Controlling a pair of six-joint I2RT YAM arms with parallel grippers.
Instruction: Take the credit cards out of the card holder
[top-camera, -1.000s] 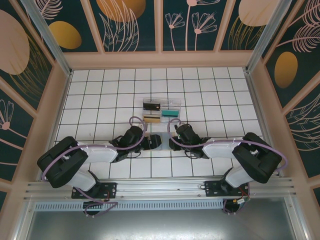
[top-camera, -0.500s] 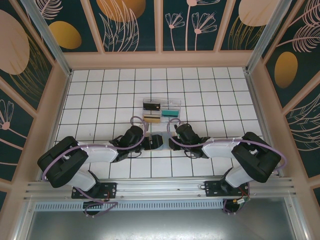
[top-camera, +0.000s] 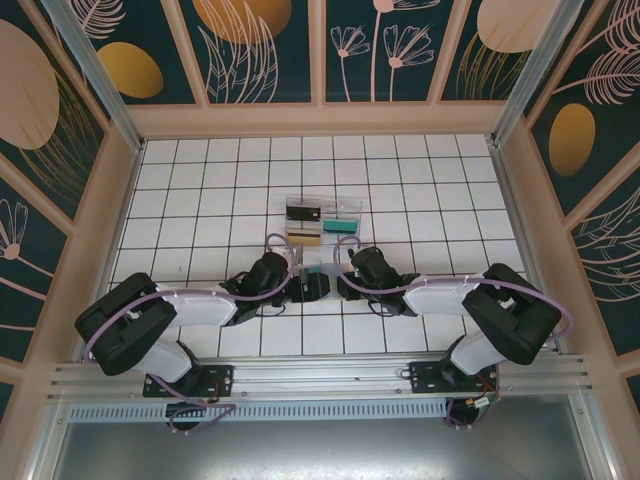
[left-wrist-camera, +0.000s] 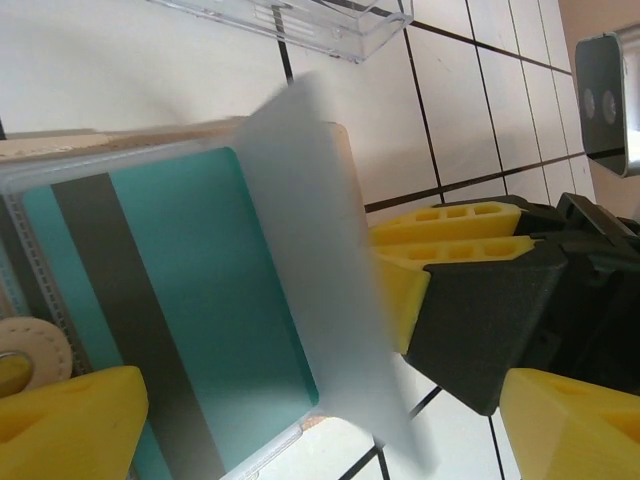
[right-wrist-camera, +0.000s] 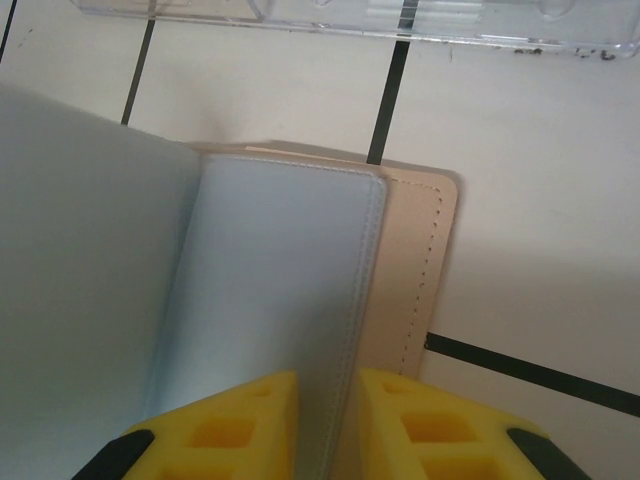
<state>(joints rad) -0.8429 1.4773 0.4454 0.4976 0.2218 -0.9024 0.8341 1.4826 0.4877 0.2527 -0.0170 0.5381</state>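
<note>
The card holder (top-camera: 322, 276) lies open on the tiles between my two grippers. A teal credit card (left-wrist-camera: 190, 300) with a dark stripe sits in its left half, showing as a teal patch (top-camera: 313, 270) from above. My right gripper (right-wrist-camera: 328, 385) is part open over the holder's right half, and the blue-grey inner flap (right-wrist-camera: 270, 280) stands up on edge, free of it; the tan outside (right-wrist-camera: 420, 270) lies beneath. That flap (left-wrist-camera: 310, 230) stands tilted over the card. My left gripper (left-wrist-camera: 320, 440) is open wide, its yellow fingers (left-wrist-camera: 70, 420) either side of the card's near end, not touching it.
A clear plastic compartment tray (top-camera: 322, 220) stands one tile beyond the holder, with dark, gold and teal cards in it. Its near wall (right-wrist-camera: 350, 20) is close to the holder's far edge. Dark patterned walls ring the tiled floor.
My left gripper has opened a little wider and edged toward the holder. The flap has been raised, and the teal card now shows from above.
</note>
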